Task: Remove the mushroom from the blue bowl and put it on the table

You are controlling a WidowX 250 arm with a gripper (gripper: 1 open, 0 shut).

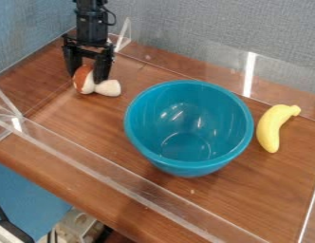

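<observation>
The mushroom (97,86) lies on its side on the brown table (71,114), left of the blue bowl (190,126), its cream stem pointing right and its orange-brown cap to the left. My gripper (88,68) hangs just above it with its black fingers spread apart, open, holding nothing. The fingertips stand close over the cap. The teal bowl sits in the middle of the table and looks empty inside.
A yellow banana (275,125) lies on the table to the right of the bowl. Low clear acrylic walls (109,166) run round the table's edges. A grey-blue wall stands behind.
</observation>
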